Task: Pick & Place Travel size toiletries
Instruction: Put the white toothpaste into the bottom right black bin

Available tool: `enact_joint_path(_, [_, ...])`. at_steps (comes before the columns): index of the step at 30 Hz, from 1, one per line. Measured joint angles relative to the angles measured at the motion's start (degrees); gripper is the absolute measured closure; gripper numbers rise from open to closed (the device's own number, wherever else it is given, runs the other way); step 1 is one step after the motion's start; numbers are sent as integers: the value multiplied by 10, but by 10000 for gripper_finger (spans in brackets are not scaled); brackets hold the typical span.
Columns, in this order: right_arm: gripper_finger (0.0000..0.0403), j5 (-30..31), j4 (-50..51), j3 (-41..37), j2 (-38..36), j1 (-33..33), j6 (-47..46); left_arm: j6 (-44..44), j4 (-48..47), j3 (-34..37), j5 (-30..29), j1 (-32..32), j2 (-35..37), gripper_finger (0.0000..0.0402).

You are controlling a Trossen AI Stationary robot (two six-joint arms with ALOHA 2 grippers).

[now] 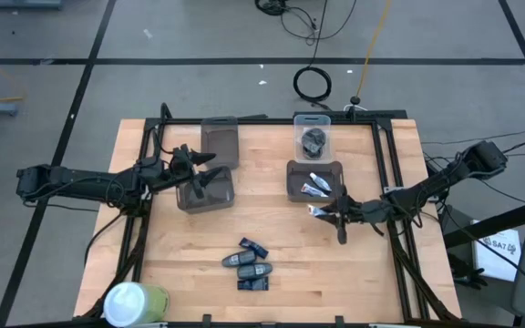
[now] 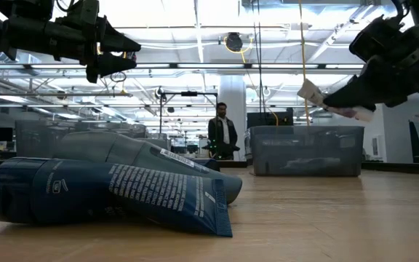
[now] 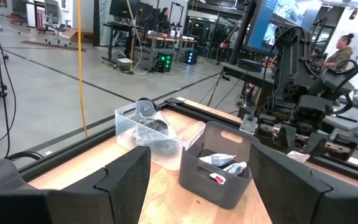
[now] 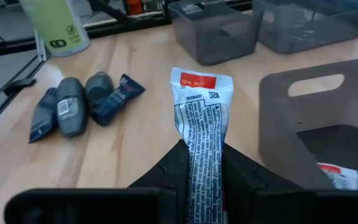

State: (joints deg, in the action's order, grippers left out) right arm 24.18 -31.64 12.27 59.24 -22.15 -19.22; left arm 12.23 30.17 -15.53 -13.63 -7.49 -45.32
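My right gripper (image 4: pixel 201 163) is shut on a little white tube (image 4: pixel 201 112) with a red mark, held above the wood just near of a grey bin (image 1: pixel 314 179) that holds more white tubes (image 1: pixel 317 189). Several dark oblong pieces with blue accents (image 1: pixel 249 265) lie flat in a cluster at the table's near middle. Dark roundish lumps (image 1: pixel 313 139) sit in a clear bin at the far edge. My left gripper (image 3: pixel 201 186) hangs open and empty above another grey bin (image 1: pixel 206 191) on the left. My right gripper pinches the white tube's lower part (image 4: pixel 201 155) between its two fingers. The fingers come from the table's right, slanting slightly down, and lie along the tube. The flat end with the red mark (image 4: pixel 197 81) sticks out ahead of the fingertips. The tube is clear of the table.
A third grey bin (image 1: pixel 220 141) stands at the far left-centre. A big white-and-green cylinder (image 1: pixel 135 302) lies at the near left corner. A black frame (image 1: pixel 386 173) runs along the table's edges. A person (image 2: pixel 222 131) stands in the room beyond the far edge.
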Motion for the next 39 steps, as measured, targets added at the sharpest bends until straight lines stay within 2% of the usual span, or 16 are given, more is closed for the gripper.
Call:
enact_joint_path(11, [344,2,-7,0,0,55,13,0,0,0,0,0,0,131])
enact_joint_path(27, [344,-2,-106,1,0,143,98,0,0,0,0,0,0,131])
enact_joint_path(36, [344,-4,-100,1,0,192,114,0,0,0,0,0,0,131])
enact_joint_path(39, [344,-35,-100,1,0,202,114,0,0,0,0,0,0,131])
